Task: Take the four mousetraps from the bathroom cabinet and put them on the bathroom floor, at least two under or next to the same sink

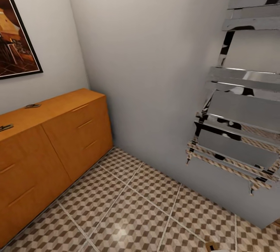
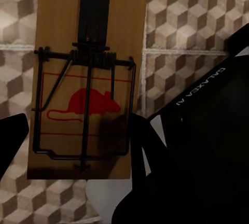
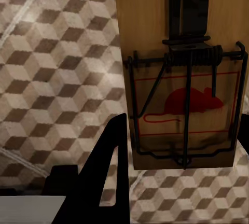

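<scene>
Orange-brown wood fills the left of the head view: the cabinet point(image 1: 58, 135) stands against the wall with two mousetraps on top, one point(image 1: 33, 105) further along, one point(image 1: 5, 127) at the picture's edge. Those two are not yet collected.

The left wrist view shows the left gripper point(image 2: 78, 130) clamped on a third mousetrap point(image 2: 85, 79), its dark fingers pressing the board's two long edges; the red mouse print and wire spring face the camera, with the bathroom floor point(image 2: 192, 22) behind. The right wrist view shows the same on the other side: the right gripper point(image 3: 179, 151) closed around a fourth mousetrap point(image 3: 181, 73), one dark finger point(image 3: 111, 172) against the board's edge, over the cube-patterned tiles.

No sink shows here; a chrome towel rail point(image 1: 241, 100) hangs on the right wall. The main risk, judging from this, is releasing both traps where the robot now stands, which may leave none beside the sink. A drop from height could also bounce or flip a thin board, and the edge-only hold could let one slip while the base turns.
</scene>
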{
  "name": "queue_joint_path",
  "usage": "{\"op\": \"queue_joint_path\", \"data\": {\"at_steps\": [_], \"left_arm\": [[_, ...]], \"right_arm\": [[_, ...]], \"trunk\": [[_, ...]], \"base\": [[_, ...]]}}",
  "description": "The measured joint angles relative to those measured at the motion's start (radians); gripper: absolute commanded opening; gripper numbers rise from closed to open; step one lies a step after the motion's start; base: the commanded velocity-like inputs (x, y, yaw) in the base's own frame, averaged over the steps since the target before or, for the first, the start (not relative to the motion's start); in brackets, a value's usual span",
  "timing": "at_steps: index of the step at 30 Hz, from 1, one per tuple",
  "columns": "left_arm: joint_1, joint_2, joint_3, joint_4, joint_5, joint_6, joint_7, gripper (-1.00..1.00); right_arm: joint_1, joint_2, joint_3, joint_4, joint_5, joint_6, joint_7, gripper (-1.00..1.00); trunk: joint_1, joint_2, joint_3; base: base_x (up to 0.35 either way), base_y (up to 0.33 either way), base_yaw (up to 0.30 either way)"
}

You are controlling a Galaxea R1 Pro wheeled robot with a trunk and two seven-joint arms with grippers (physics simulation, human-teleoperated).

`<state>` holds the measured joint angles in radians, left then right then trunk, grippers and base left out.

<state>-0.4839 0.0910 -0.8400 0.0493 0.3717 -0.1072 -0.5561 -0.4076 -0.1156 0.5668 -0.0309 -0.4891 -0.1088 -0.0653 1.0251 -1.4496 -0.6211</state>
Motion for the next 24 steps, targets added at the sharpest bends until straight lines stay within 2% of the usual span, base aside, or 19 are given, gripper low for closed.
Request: {"op": "queue_joint_path", "data": {"at_steps": [13,24], "left_arm": [[0.000,0.000,0.000,0.000,0.000,0.000,0.000,-1.00],[0.000,0.000,0.000,0.000,0.000,0.000,0.000,-1.00]], "right_arm": [[0.000,0.004,0.000,-0.001,0.002,-0.005,0.000,-1.00],[0.000,0.000,0.000,-0.001,0.002,-0.010,0.006,-1.00]], "trunk": [[0.000,0.000,-0.017],[0.000,0.000,-0.029]], "base": [[0.000,0.000,-0.123],[0.000,0.000,-0.203]]}}
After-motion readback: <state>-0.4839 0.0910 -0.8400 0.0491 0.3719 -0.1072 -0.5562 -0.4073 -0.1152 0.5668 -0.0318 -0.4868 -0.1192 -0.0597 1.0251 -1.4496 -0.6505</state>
